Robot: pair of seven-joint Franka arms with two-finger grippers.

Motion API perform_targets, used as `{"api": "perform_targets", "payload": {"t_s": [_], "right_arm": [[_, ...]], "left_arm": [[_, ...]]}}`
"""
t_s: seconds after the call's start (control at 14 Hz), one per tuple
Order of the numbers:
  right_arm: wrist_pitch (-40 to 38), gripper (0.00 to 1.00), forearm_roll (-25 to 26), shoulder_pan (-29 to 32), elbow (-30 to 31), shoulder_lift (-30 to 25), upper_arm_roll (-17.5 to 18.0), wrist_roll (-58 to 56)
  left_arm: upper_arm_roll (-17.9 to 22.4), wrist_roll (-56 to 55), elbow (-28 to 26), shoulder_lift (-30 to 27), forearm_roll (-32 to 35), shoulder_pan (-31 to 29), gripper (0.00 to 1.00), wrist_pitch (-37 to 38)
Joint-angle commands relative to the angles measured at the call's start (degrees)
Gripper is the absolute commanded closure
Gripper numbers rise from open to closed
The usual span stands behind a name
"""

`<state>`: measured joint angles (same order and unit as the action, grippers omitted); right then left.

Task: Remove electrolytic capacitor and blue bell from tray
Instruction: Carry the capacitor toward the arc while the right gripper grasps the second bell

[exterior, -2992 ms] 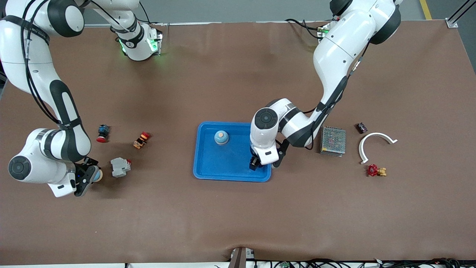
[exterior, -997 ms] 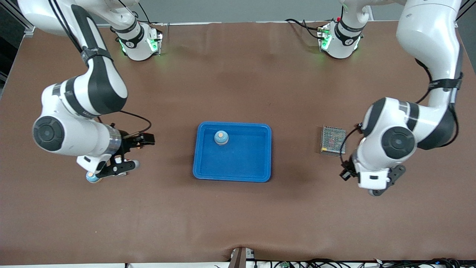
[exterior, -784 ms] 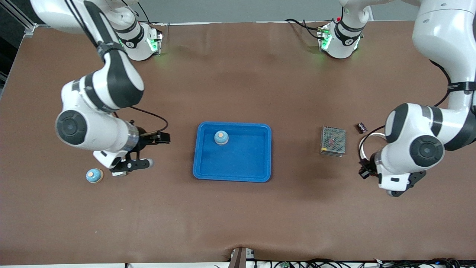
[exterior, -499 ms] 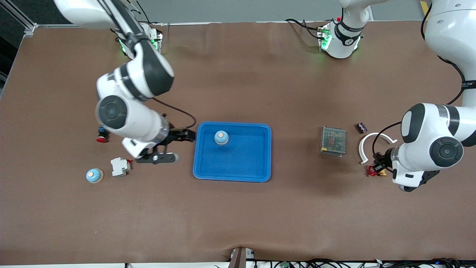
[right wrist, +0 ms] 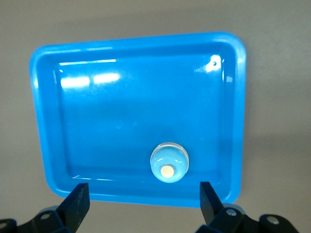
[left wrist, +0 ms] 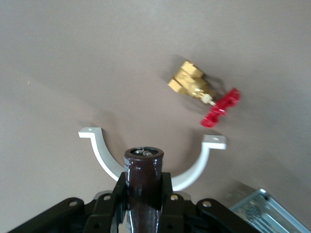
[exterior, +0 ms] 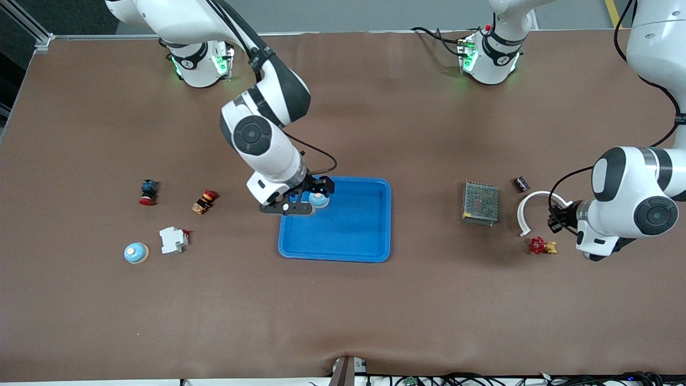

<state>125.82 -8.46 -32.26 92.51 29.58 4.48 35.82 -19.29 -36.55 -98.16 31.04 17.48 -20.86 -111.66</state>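
A dark brown capacitor [left wrist: 144, 165] stands upright between the fingers of my left gripper [left wrist: 144, 183], which is shut on it. That gripper [exterior: 557, 220] hangs over a white curved bracket [exterior: 528, 206] at the left arm's end of the table. A light blue bell [exterior: 320, 200] with a tan button sits in the blue tray [exterior: 348, 241]. My right gripper [exterior: 307, 199] is open over the tray's rim, right by that bell [right wrist: 168, 162], with nothing between its fingers [right wrist: 77, 204]. A second bell [exterior: 136, 252] rests on the table toward the right arm's end.
Near the second bell lie a white breaker [exterior: 173, 239], an orange switch [exterior: 204, 201] and a red push button [exterior: 147, 191]. Near the bracket [left wrist: 99, 153] are a metal mesh box [exterior: 480, 202], a small dark part [exterior: 521, 184] and a brass valve with a red handle [left wrist: 204, 94].
My right arm swung from the bell on the table, leaving it there, to the tray. My left arm carried the capacitor from the blue tray to over the white bracket.
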Motion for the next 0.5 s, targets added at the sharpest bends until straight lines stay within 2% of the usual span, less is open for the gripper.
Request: {"api": "perform_targets", "payload": {"t_s": [0.0,0.14,0.28,0.43], "right_arm": [[3.0,0.0,1.5,-1.5,2.7,0.1,-1.0,2.0],[3.3,0.0,3.9,-2.3,2.8,1.4,-1.0,4.1],[3.6,0.0,8.7,-3.5,2.8,3.3,-1.0,6.3],[5.7,0.0,10.3,-4.0,2.7,4.9,-0.9,9.0]], "left_arm": [[-0.1,1.3,-6.0,-1.5,0.5,-2.0,1.0,-5.7],[-0.1,1.3,-8.0,-0.5,1.7,-3.4,1.0,-10.5],[0.1,1.3,-8.5,1.5,4.4,-3.9,1.0,-15.0],[0.2,1.3,-8.5,3.3,7.3,-5.6,1.0,-17.2]]}}
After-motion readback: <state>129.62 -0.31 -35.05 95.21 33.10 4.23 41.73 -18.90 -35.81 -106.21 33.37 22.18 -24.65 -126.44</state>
